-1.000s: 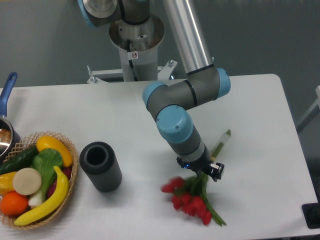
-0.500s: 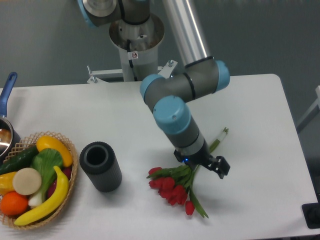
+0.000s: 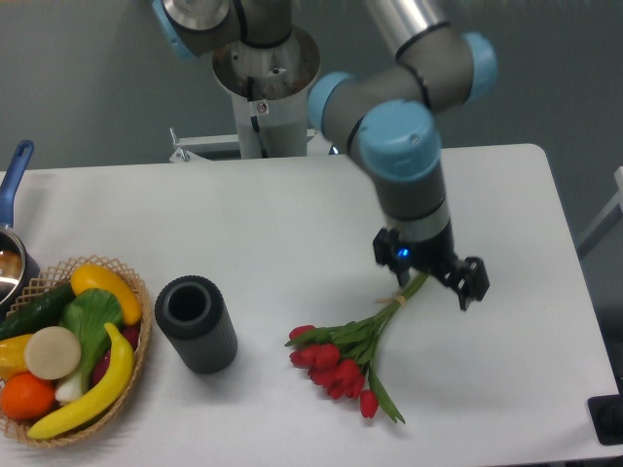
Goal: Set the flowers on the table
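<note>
Closest to the camera, the flowers [image 3: 343, 358] are lying flat on the table [image 3: 243, 224], red heads fanned toward the front edge and stems running up and to the right. Looks to me like they're down and resting on their own weight, so the placing part seems basically done. There's only a thin strip of white between the lowest bloom and the front edge, so I wouldn't nudge them any nearer.

Left of them stands a black ribbed cylinder [image 3: 197, 324], upright and well apart from the blooms, and past that, at the left edge, a wicker basket [image 3: 134, 358] of fruit and veg, with a pot [image 3: 14, 255] poking in behind it.

Going further back, the gripper [image 3: 433, 276] sits well above the stem tips and the tan tie. Its fingers look spread and I can't see anything pinched between them. Plenty of bare tabletop behind and to the right, so lifting straight up and away shouldn't snag anything.
</note>
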